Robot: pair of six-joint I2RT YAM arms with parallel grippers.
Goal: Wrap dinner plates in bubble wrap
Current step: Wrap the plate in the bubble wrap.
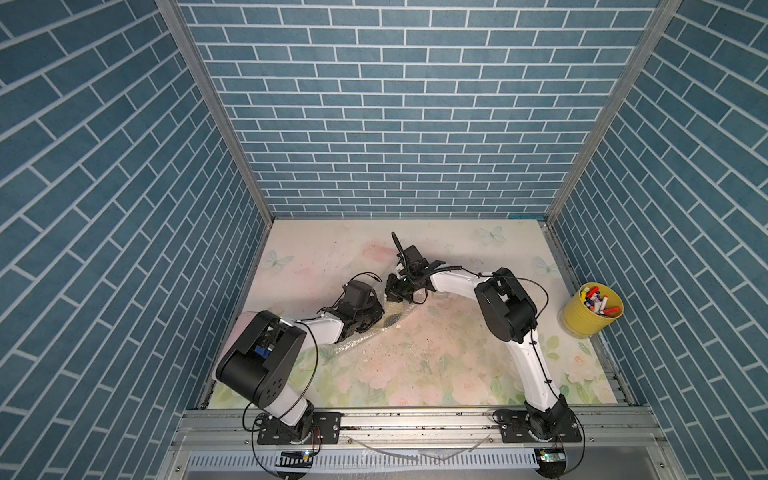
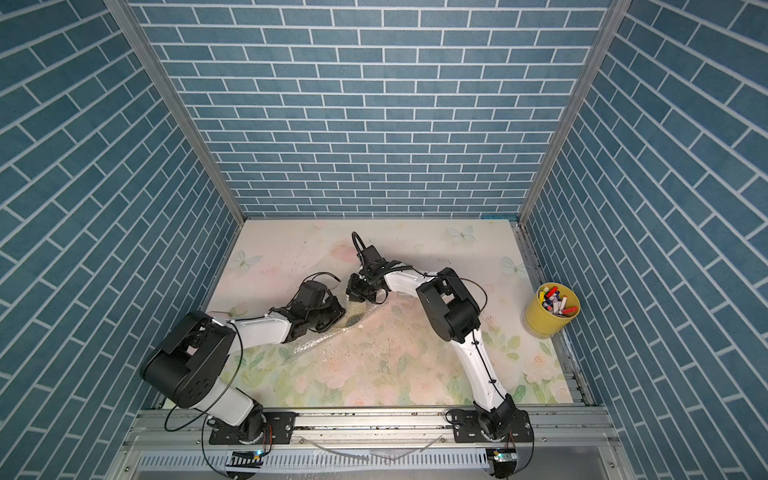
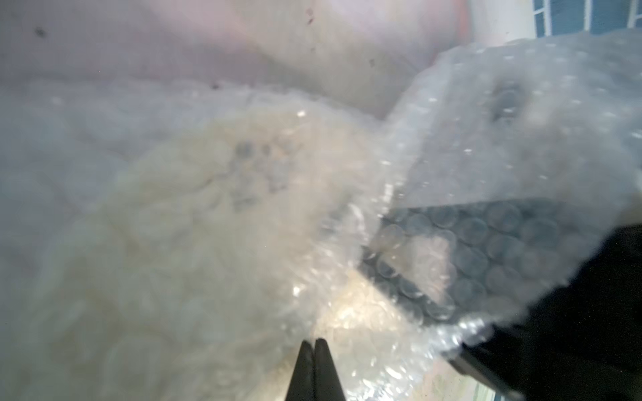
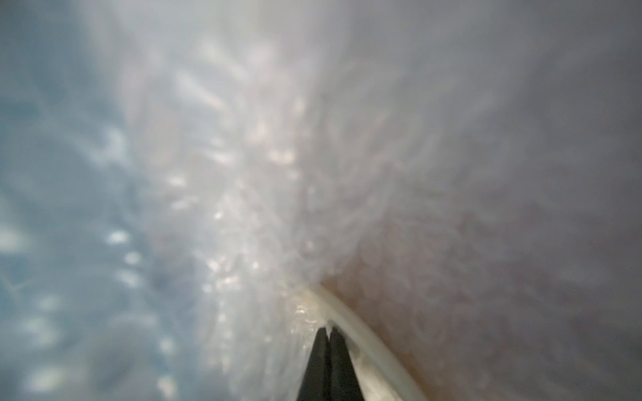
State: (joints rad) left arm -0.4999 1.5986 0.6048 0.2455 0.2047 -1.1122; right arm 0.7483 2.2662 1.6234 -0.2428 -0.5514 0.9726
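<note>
Left wrist view is showing the left jaws pressed shut, tips hovering over the bubble wrap [image 3: 434,145]; whether a fold is being pinched I cannot tell. Under the wrap the cream plate [image 3: 194,243] is lying, its dark sprig blurred. Across from them, the right jaws are also sitting closed, tips at the plate's rim [image 4: 368,333]. In both top views the bundle is lying mid-bench [image 1: 457,365] between the arms, and a yellow cup [image 1: 582,320] of markers is standing well apart.

Glossy, crinkly plastic bubble wrap [image 3: 521,156]
</note>
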